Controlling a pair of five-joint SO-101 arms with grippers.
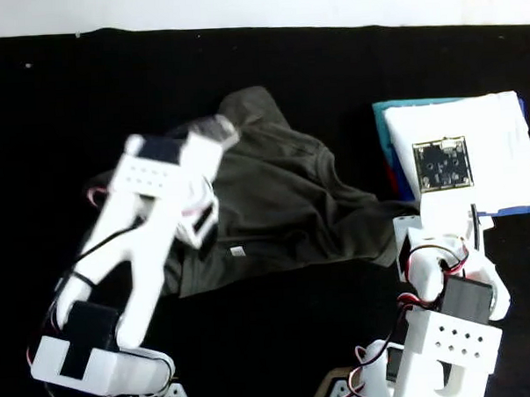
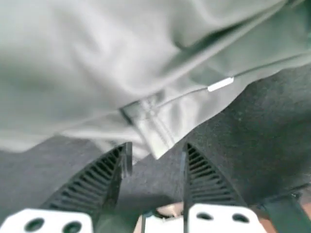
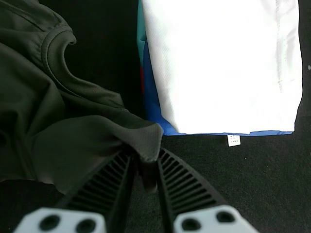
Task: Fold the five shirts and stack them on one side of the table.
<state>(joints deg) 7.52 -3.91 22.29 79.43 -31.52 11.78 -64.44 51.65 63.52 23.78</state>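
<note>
A black table (image 1: 268, 58) is running up to a pale wall (image 1: 257, 5) at the far edge. On the robot's right side a stack (image 1: 499, 127) of folded shirts is sitting squarely, with a white shirt (image 3: 218, 63) lying on top and blue, teal and red edges peeking out beneath it. That is suggesting 4 shirts are already folded and piled.

The remaining 1, a dark shirt (image 1: 283, 198), is lying crumpled and unfolded in the middle of the table, near the stack but not on it.

The right pincer (image 3: 145, 158) is clamping a corner of the dark shirt on the side nearest the stack. The left pincer (image 2: 155, 148) is hovering with its fingers apart, a hem of the same shirt lying just ahead of them and not gripped.

So the work is looking mostly done. The dark shirt is still needing to be spread flat, folded and added to the stack.
</note>
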